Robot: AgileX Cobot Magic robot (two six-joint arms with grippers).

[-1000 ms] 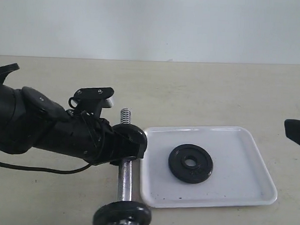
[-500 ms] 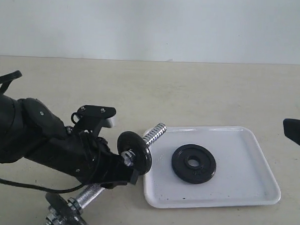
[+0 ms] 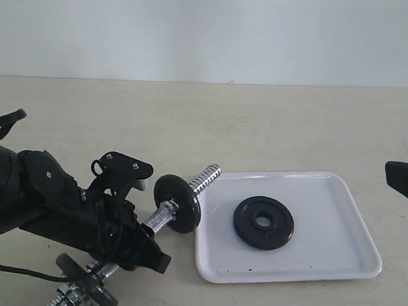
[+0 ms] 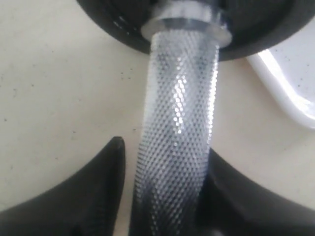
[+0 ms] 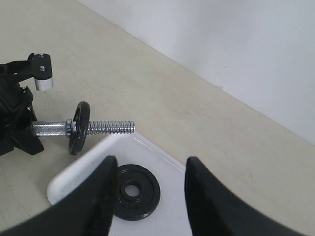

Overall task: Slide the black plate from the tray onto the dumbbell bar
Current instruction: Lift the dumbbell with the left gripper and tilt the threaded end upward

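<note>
The black plate (image 3: 263, 222) lies flat in the middle of the white tray (image 3: 335, 257). The dumbbell bar (image 3: 157, 217) slants from the lower left up to a threaded end (image 3: 208, 175) at the tray's far-left corner. It carries one black disc (image 3: 178, 204) near that end and another (image 3: 83, 290) at the low end. My left gripper (image 4: 165, 152) is shut on the bar's knurled middle (image 4: 179, 113). My right gripper (image 5: 151, 162) is held open and raised, off to the right of the tray (image 5: 162, 157). The plate (image 5: 140, 191) shows partly behind one finger.
A beige table (image 3: 259, 121) runs back to a pale wall. My left arm (image 3: 46, 200) fills the near-left area, with a cable trailing below it. Only a dark tip of the right gripper (image 3: 402, 181) shows at the exterior view's right edge.
The bar has swung from lying straight beside the tray to a slant, its threaded end now at the tray's corner. My left arm has dropped back to the lower left. The tray shifted slightly right.
</note>
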